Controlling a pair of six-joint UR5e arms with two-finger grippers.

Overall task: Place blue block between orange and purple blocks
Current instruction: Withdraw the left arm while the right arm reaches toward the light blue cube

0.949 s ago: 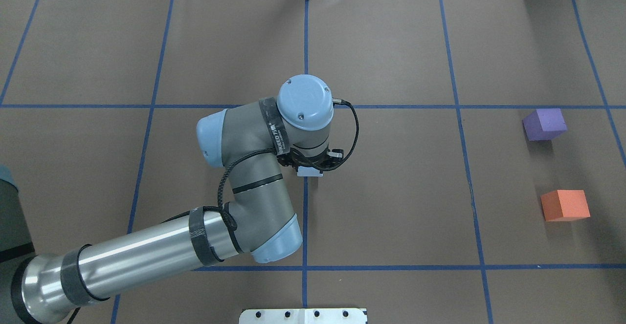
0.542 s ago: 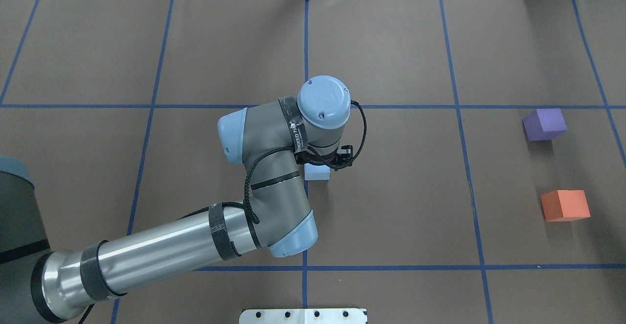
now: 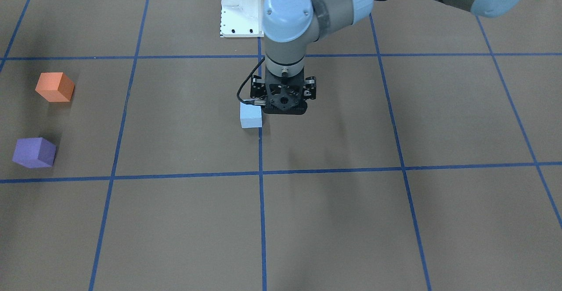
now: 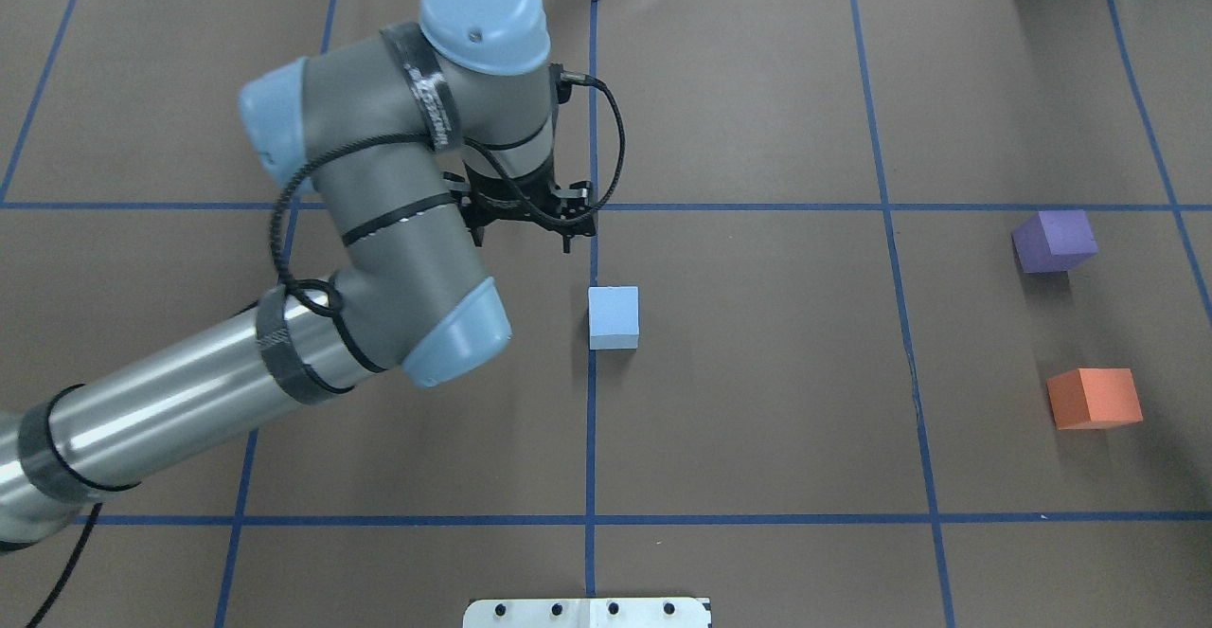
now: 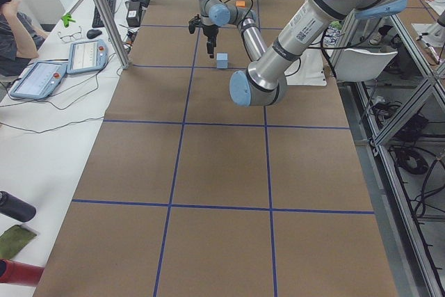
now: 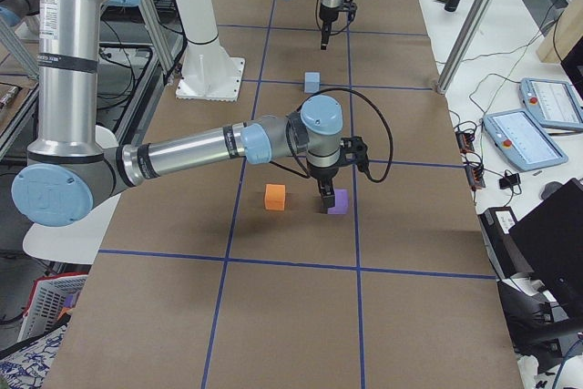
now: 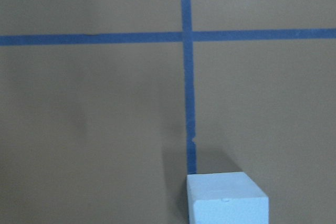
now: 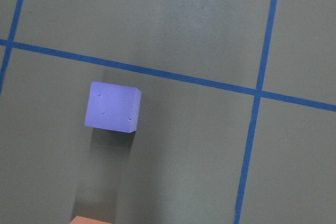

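The light blue block [image 4: 614, 317] stands free on the centre grid line, and also shows in the front view [image 3: 251, 115] and the left wrist view [image 7: 227, 198]. My left gripper [image 4: 568, 230] hangs raised near it, apart from it and holding nothing; its jaws look open. The purple block [image 4: 1054, 241] and the orange block [image 4: 1094, 398] sit at the far right with a gap between them. My right gripper [image 6: 326, 199] shows only in the exterior right view, close beside the purple block [image 6: 338, 203]; I cannot tell whether it is open or closed.
A white mounting plate [image 4: 587, 613] lies at the near table edge. Brown paper with blue grid tape [image 4: 757, 206] covers the table. Tablets [image 6: 517, 125] and cables lie on the side bench.
My left gripper brought the blue block slightly right, let it go, then rose and drew back toward the far left. The block now stands uncovered. Purple and orange blocks have not moved.
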